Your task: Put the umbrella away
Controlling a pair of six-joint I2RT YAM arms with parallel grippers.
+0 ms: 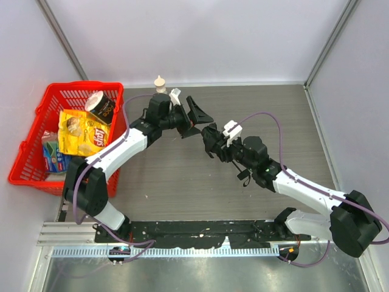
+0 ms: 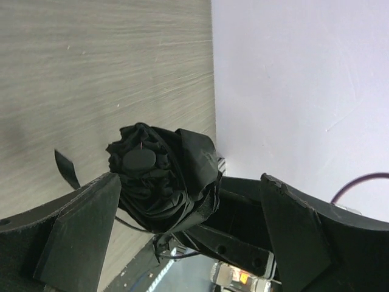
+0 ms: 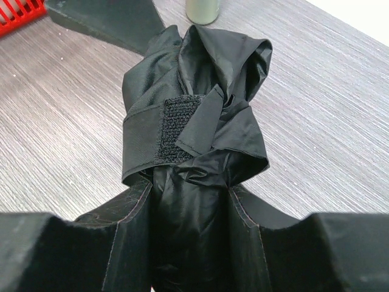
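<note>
The umbrella (image 1: pixel 212 137) is a folded bundle of black fabric held above the table between the two arms. My right gripper (image 1: pixel 220 147) is shut on its body, and in the right wrist view both pads press the fabric (image 3: pixel 194 109) just below the Velcro strap (image 3: pixel 175 129). The handle end sticks out behind my right gripper (image 3: pixel 191 210). My left gripper (image 1: pixel 193 120) stands open around the free end. In the left wrist view the end of the umbrella (image 2: pixel 159 176) lies against one finger (image 2: pixel 79 234), apart from the other. My left gripper (image 2: pixel 191 185) grips nothing. A thin loop (image 1: pixel 243 177) dangles below.
A red basket (image 1: pixel 33 159) at the left holds a yellow snack bag (image 1: pixel 82 131), a dark cup (image 1: pixel 101 107) and other packets. A small beige bottle (image 1: pixel 160 84) stands near the back wall. Walls close the table in at the back and right.
</note>
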